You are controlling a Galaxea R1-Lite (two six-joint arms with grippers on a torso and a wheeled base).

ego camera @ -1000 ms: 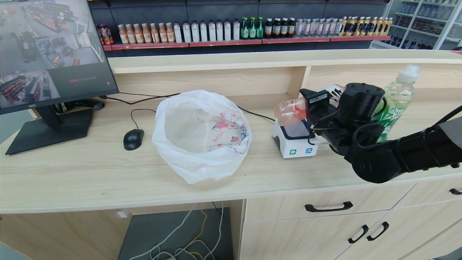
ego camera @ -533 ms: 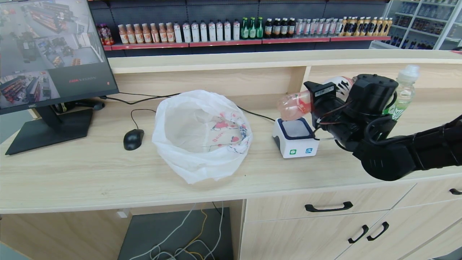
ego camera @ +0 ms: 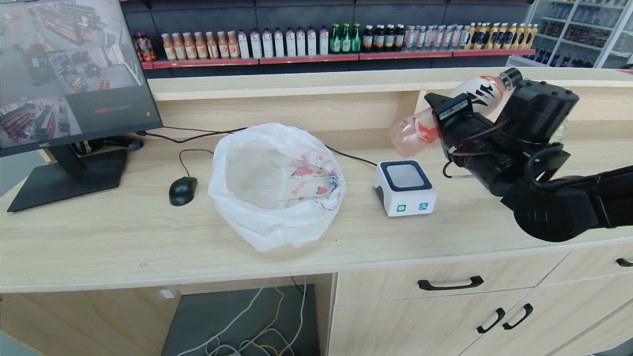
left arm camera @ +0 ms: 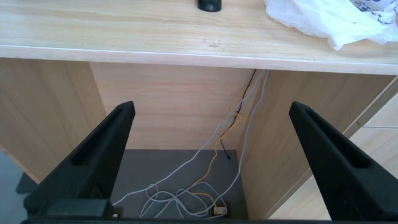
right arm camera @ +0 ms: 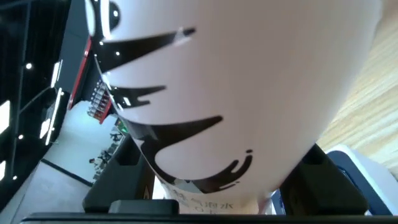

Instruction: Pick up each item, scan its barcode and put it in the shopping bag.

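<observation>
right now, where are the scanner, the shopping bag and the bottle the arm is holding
scanner [ego camera: 404, 176], head view, on its dark top window
shopping bag [ego camera: 267, 227], head view, on its white front wall
bottle [ego camera: 413, 133], head view, on its clear pinkish bottom end

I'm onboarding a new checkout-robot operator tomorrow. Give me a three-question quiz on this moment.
1. True or false: the pink-tinted clear plastic bottle lies inside the white plastic shopping bag.
2. The right gripper is: A open; B shut on the bottle; C shut on nothing.
3. Fill in: the white cube scanner stands to the bag's ____ (robot's side).
Key: 1 false; 2 B; 3 right.
</observation>
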